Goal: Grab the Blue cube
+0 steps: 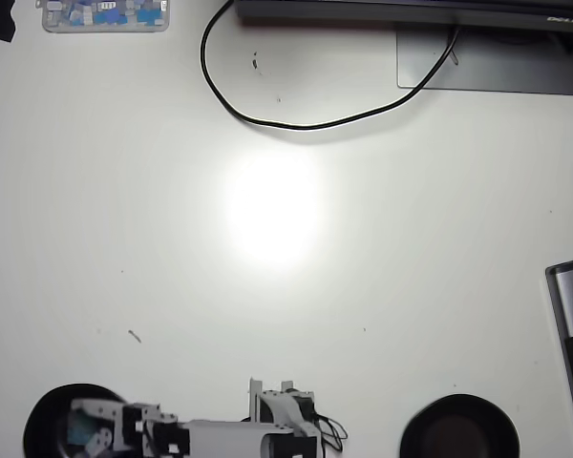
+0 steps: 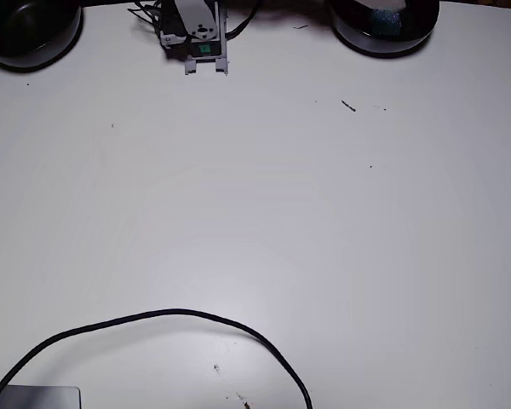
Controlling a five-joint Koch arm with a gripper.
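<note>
Blue cube (image 2: 382,18) in black bowl (image 2: 383,38); gripper (image 1: 88,434) above it, jaws apparently around cube, grip unclear.

My teal-blue cube (image 1: 79,428) sits at the lower left of the overhead view, speckled face (image 2: 381,17) showing top right in the fixed view.

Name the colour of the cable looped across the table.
Black; the cable shows best in the overhead view.

White and grey plastic arm (image 1: 231,439) built of boxy black servo blocks, thin black cables (image 1: 330,429) looping off its base, which bears a small green mark (image 2: 203,49).
</note>
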